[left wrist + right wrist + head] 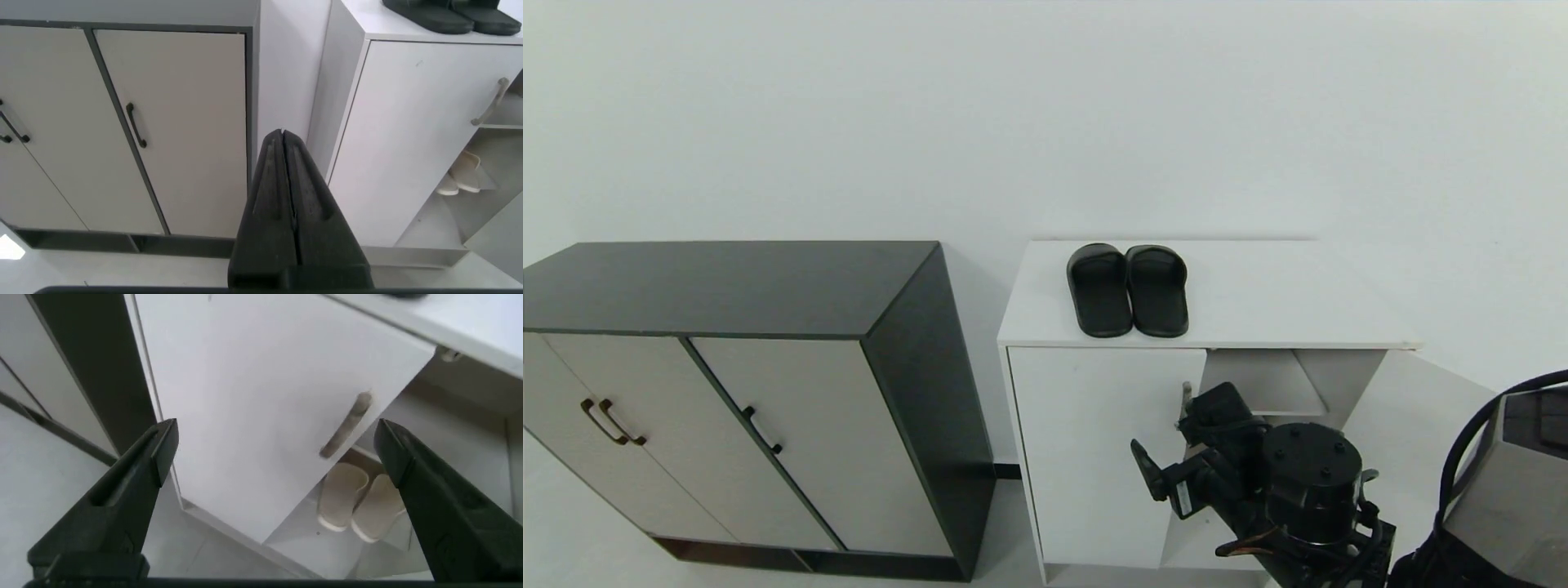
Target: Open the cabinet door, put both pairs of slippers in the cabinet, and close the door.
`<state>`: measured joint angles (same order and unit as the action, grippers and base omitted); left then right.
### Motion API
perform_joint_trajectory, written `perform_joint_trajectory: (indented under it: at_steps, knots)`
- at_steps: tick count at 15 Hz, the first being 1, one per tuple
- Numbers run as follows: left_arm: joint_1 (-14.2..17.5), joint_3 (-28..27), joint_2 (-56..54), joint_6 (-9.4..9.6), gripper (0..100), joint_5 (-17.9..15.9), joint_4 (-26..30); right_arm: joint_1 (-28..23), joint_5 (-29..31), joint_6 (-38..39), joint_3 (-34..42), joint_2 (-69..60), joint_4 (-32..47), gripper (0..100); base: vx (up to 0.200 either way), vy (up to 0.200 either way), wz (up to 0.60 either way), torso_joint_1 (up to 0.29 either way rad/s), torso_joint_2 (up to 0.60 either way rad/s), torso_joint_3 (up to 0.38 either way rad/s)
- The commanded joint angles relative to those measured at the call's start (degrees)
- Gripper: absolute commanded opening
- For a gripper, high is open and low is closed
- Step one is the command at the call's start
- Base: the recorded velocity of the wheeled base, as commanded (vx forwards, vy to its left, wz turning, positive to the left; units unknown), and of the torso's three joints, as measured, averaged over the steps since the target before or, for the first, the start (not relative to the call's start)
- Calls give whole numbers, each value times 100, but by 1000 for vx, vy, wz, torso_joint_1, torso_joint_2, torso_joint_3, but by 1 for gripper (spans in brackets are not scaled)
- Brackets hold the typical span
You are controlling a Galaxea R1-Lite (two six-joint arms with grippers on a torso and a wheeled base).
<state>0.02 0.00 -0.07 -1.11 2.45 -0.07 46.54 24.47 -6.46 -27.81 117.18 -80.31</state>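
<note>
A pair of black slippers [1127, 290] lies on top of the white cabinet [1258, 310]; its edge shows in the left wrist view [449, 12]. The cabinet's right half stands open, and a pair of white slippers [359, 498] rests on its bottom shelf [462, 175]. The left door [1094, 449] is closed, with a metal handle [347, 425] at its inner edge. My right gripper [1168, 441] hangs open just in front of that handle [276, 433], holding nothing. My left gripper [282, 171] is shut and empty, low down and facing both cabinets.
A dark cabinet [727, 286] with three pale doors and dark handles stands to the left of the white one, a narrow gap between them. A bare white wall runs behind. An upper shelf [1266, 384] shows inside the open half.
</note>
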Motion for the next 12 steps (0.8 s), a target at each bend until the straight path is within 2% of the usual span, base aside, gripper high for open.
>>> perform_joint_trajectory:
  at_steps: [1,3,5,7,8,10,12]
  knots:
    - [6,0,7,-3,0,1,-1,118,41,101,-375,-55,376,100,0,0,0,27,-51,-27]
    - [6,0,7,-3,0,1,-1,180,199,752,-920,-424,2002,100,0,0,0,0,0,0]
    - [6,0,7,-3,0,1,-1,329,700,1499,-1754,-740,3672,100,0,0,0,0,0,0]
    - [6,-9,7,5,0,1,-1,417,1043,2052,-2528,-951,4911,100,0,0,0,0,0,0]
    - [6,0,7,5,0,1,-1,443,1122,2298,-2871,-995,5245,100,0,0,0,0,0,0]
    - [6,0,7,5,0,1,-1,426,1491,2307,-3178,-995,5263,100,0,0,0,0,0,0]
    - [6,0,7,5,0,1,-1,426,1526,2272,-3249,-986,5245,100,0,0,0,0,0,0]
